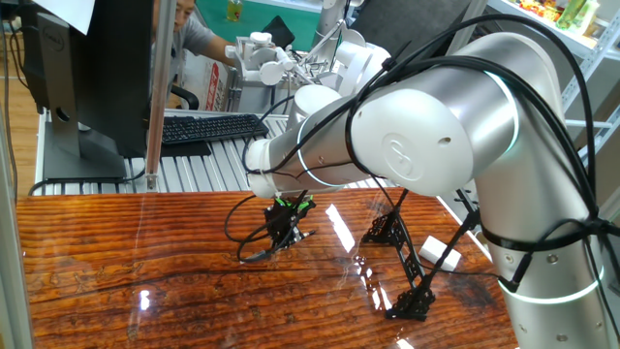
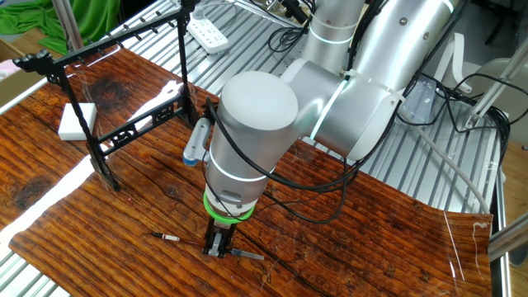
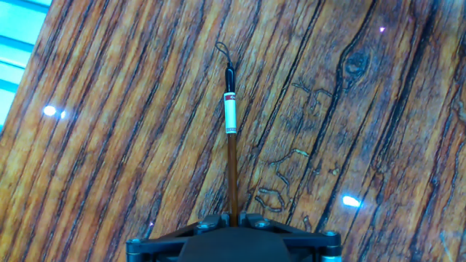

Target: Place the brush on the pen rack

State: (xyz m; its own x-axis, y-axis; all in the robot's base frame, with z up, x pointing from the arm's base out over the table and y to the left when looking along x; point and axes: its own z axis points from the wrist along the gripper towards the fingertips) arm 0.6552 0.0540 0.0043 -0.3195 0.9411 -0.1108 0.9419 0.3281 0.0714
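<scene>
brush (image 3: pixel 231 156) lying flat, between gripper (image 3: pixel 234 218) fingertips

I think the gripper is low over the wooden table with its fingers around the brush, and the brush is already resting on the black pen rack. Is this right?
Not quite. The gripper is low over the wooden table with its fingers around the brush, but the brush lies on the table, not on the pen rack. The other fixed view shows the rack standing well apart from it.
</scene>
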